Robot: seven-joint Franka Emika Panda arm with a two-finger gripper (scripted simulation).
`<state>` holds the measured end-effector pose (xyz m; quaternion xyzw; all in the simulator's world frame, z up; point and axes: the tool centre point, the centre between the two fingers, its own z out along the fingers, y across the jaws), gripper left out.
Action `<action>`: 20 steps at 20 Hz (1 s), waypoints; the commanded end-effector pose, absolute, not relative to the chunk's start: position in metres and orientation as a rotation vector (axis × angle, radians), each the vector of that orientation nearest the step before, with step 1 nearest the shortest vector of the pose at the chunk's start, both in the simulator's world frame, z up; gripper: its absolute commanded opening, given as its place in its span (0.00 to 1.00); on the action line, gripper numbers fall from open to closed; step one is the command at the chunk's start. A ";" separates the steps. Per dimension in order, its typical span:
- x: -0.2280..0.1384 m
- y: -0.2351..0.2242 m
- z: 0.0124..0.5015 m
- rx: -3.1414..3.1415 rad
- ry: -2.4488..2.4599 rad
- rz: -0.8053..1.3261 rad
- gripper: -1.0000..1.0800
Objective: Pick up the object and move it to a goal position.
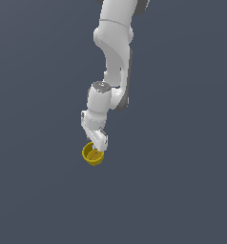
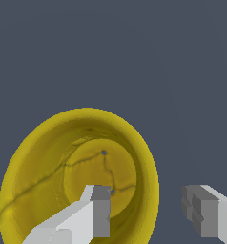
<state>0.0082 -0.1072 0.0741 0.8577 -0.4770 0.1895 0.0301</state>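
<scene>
The gripper (image 1: 99, 143) is open, 1 finger (image 2: 94, 209) inside the yellow cup (image 1: 92, 154) and 1 outside its rim, gripping nothing yet. Cup sits below the arm; closing, lifting and moving remain.

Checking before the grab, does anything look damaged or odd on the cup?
Thin dark crack-like lines run across the inside floor and wall of the small yellow round cup. The white tool straddles its rim, one finger inside, one outside. Possibly just surface texture.
</scene>
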 end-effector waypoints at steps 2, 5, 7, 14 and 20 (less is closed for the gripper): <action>0.011 -0.110 0.063 2.643 -1.474 0.584 0.62; 0.013 -0.112 0.057 2.643 -1.475 0.584 0.62; 0.013 -0.112 0.057 2.642 -1.474 0.585 0.62; 0.013 -0.112 0.057 2.641 -1.473 0.586 0.00; 0.014 -0.112 0.058 2.641 -1.473 0.586 0.00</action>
